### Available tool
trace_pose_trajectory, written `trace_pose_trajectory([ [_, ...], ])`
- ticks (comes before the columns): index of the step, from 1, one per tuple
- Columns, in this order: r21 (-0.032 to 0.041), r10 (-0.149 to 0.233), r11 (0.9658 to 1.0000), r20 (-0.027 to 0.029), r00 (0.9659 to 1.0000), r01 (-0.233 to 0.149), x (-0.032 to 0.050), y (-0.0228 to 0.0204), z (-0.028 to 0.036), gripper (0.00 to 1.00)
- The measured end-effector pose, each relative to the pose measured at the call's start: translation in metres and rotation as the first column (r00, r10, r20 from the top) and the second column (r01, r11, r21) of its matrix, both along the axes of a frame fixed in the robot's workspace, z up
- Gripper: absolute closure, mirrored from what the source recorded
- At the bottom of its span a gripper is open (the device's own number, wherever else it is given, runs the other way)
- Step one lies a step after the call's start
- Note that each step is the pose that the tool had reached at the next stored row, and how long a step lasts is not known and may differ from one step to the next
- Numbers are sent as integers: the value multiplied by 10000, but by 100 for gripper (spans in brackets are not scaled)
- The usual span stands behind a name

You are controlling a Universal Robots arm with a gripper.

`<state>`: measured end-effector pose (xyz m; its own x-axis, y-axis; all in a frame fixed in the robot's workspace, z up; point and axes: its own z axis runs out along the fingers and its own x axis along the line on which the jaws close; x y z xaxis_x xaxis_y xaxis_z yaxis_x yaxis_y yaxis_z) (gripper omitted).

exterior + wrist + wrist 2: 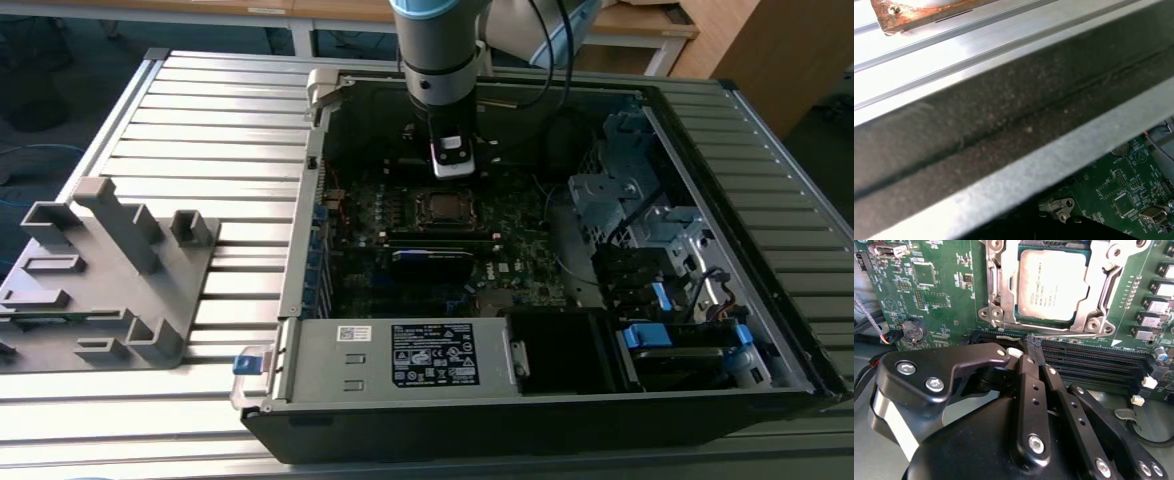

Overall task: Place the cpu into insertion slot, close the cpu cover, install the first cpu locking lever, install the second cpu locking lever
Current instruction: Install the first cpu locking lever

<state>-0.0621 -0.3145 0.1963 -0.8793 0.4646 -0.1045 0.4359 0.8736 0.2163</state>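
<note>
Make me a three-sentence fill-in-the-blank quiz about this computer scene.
1. The cover over the cpu is ___.
2. The gripper has its jaws ___.
3. The grey fixture stands to the exterior view's ___ of the case.
Missing words: closed; shut; left.

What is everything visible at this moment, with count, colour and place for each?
table: one, silver, slatted, under everything
case: one, black, open, on the table
motherboard: one, green, inside the case
cpu cover: one, silver, lying flat on the motherboard
cpu: one, silver-grey, in the cpu cover's window
fixture: one, grey, on the table, exterior view's left
gripper: one, black, shut, tip just off the cpu cover's edge
</note>
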Motion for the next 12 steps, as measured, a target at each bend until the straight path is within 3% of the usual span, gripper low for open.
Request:
trace_pose_trajectory([
  [10, -2, 1, 10000, 1, 10000, -1, 5, 0, 0, 89],
  [12, -31, 2, 10000, 5, 10000, -2, 6, 1, -2, 89],
])
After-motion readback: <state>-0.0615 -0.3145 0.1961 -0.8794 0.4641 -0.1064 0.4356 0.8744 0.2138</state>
